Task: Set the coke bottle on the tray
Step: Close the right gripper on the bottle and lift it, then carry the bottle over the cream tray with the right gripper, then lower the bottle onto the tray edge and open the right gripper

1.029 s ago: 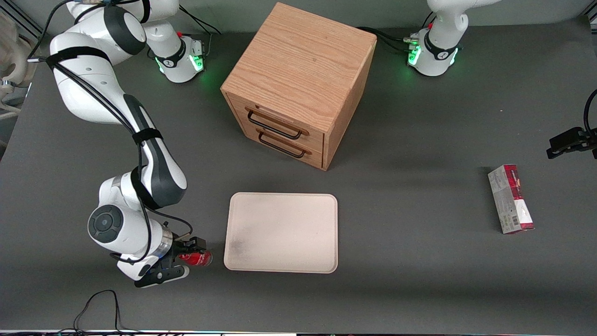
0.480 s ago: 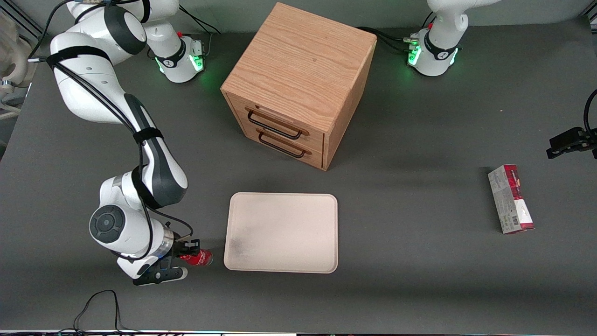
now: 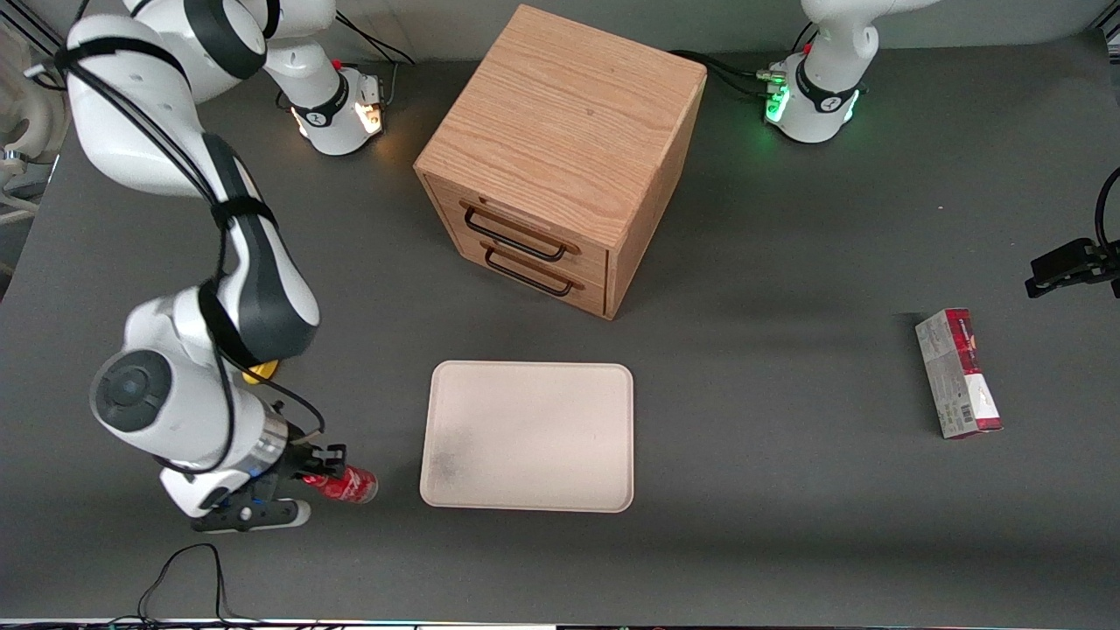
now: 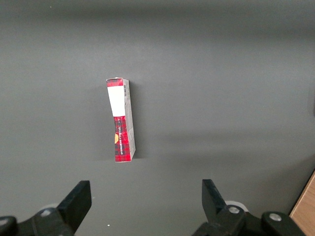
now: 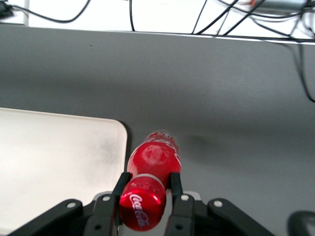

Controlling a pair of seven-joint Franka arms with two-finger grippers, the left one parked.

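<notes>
The coke bottle (image 3: 347, 484) is a small red bottle with white lettering, and my right gripper (image 3: 308, 479) is shut on it near its cap. It hangs tilted a little above the table, beside the short edge of the tray (image 3: 527, 436) at the working arm's end and not over it. The tray is cream, flat and bare, with a dark smudge near one corner. In the right wrist view the black fingers (image 5: 175, 183) clamp the coke bottle (image 5: 153, 162) from both sides, with my gripper (image 5: 148, 185) at its neck and the tray's corner (image 5: 59, 152) beside it.
A wooden two-drawer cabinet (image 3: 560, 157) stands farther from the front camera than the tray. A small yellow lump (image 3: 261, 373) peeks out beside my forearm. A red-and-grey carton (image 3: 958, 373) lies toward the parked arm's end, also seen as the carton (image 4: 121, 120). Cables (image 3: 179, 569) lie near the table's front edge.
My arm has risen, carrying the coke bottle with it. The yellow lump has come into view. The working arm's base light went from green to orange.
</notes>
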